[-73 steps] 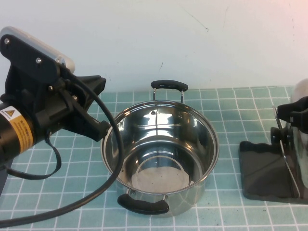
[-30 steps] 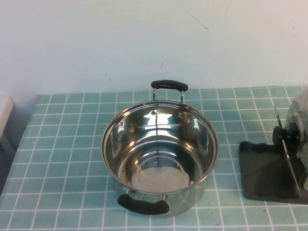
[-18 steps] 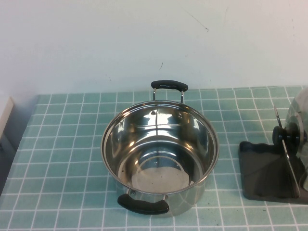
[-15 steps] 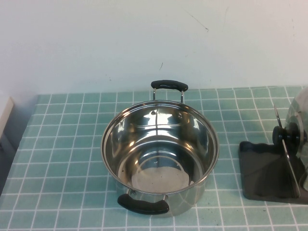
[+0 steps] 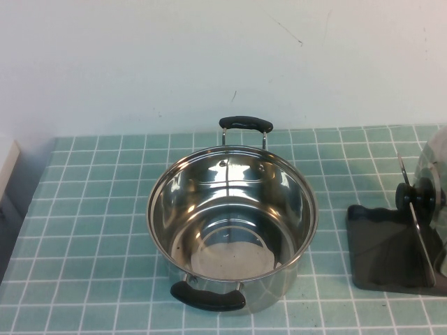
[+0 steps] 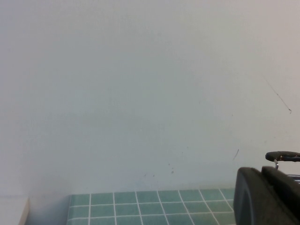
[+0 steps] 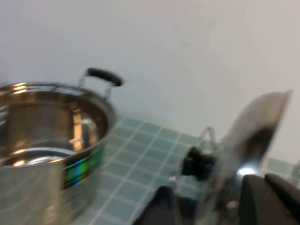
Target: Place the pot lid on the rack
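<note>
Lid [image 5: 436,167] is sitting on edge in the rack [image 5: 380,244] at the right end of the counter [image 5: 98,230]. Its black knob [image 5: 412,197] is pointing toward the pot [image 5: 230,181] and the shiny face is leaning against the thin wire divider [image 5: 418,230]. So imo the job is looking basically done. The pot is standing open mid-counter, well apart from the rack.

Neither of my arms is showing in the high view. My left fingers [image 6: 267,197] are hanging off to the left, facing the wall, w/ only a dark corner of them showing. They're sitting fully shut, and I'm seeing nothing in them. My right fingers [image 7: 272,199] are hovering near the lid on the rack side. Same deal, fully shut. The high view is showing nothing gripping the lid tho.

What I'm worrying about:
- The lid is looking way wider than the tray and is resting on one skinny wire, so any nudge could be sending it rolling or tipping off.
- My right fingers are hanging close, so a sloppy swing could be clipping the rim.
- The lid's far edge is running out of frame, so idk how well it's seated.
</note>
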`<state>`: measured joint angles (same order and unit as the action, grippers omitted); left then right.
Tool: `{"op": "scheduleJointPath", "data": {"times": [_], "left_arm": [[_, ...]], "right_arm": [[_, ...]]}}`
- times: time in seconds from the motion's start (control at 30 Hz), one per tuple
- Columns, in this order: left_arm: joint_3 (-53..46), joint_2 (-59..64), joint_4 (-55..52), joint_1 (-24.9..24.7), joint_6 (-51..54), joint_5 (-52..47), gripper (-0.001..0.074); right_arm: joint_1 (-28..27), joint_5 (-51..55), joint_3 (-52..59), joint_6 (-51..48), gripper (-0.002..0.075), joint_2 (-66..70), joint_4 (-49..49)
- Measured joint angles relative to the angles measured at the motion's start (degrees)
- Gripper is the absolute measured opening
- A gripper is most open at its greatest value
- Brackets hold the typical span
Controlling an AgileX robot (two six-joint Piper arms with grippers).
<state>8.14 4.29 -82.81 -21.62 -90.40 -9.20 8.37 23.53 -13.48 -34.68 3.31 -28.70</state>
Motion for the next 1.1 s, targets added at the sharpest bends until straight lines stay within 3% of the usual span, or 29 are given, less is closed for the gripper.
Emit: {"op": "scheduleJointPath", "data": {"times": [0.13,0.27,0.5,0.8,1.1], "left_arm": [[0.0,0.0,0.0,0.0,0.0,0.0,-0.0001],[0.0,0.0,0.0,0.0,0.0,0.0,-0.0001],[0.0,0.0,0.0,0.0,0.0,0.0,-0.0001],[-0.17,0.0,0.0,0.0,0.0,0.0,-0.0001],[-0.17,0.0,0.0,0.0,0.0,0.0,-0.0001]], "right_arm": [[-0.96,-18.64,7.26,16.41,-0.0001,-0.38,17.26],[-4.78,-20.51,13.07,30.22,-0.0001,-3.45,27.14],[-10.79,-11.26,15.05,32.65,-0.0001,-3.96,33.16],[-6.14,-4.57,15.05,32.35,-0.0001,-4.05,33.76],[-6.04,-4.57,15.05,38.54,-0.0001,-4.05,33.79]]}}
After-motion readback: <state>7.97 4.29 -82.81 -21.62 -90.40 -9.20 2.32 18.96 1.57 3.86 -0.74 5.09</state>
